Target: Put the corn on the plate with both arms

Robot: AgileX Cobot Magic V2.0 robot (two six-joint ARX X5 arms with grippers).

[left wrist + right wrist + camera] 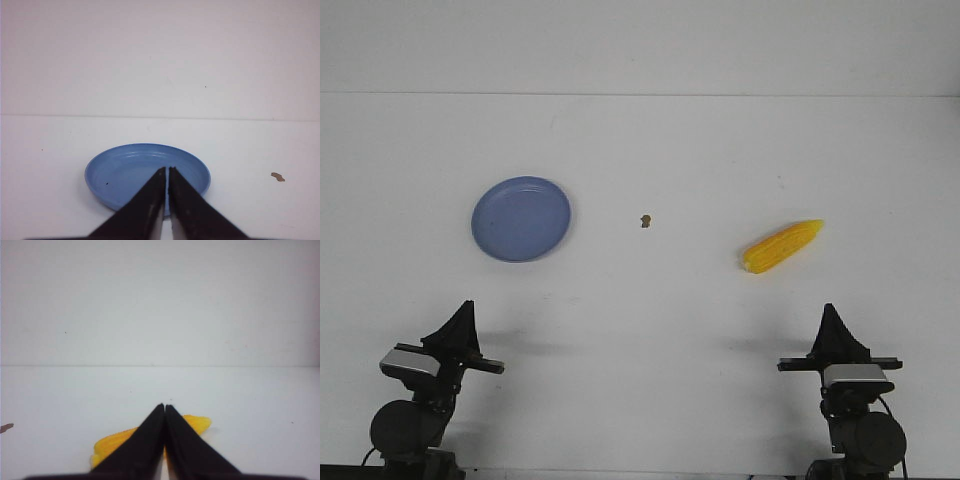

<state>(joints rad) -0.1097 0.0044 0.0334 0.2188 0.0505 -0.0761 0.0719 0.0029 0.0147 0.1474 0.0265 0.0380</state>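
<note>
Corn (782, 246) lying flat on the white tabletop (650, 300), well to the right of the plate (521, 219), tilted so that its pointed end faces away from the plate and slightly toward the far edge. It touches neither the plate nor either gripper. Plate: blue, round, upright on its base, with nothing on it. A small brown speck (645, 221) rests between plate and corn, nearer the plate, clear of both.

Left gripper (461, 312): on the near side of the plate, apart from it, fingers pressed together to a point and holding nothing; in the left wrist view the plate (147, 170) lies just beyond the tips (167, 170).

Right gripper (831, 316): on the near side of the corn, fingers likewise together and bare; in the right wrist view the corn (117, 442) shows behind the tips (164, 407).
</note>
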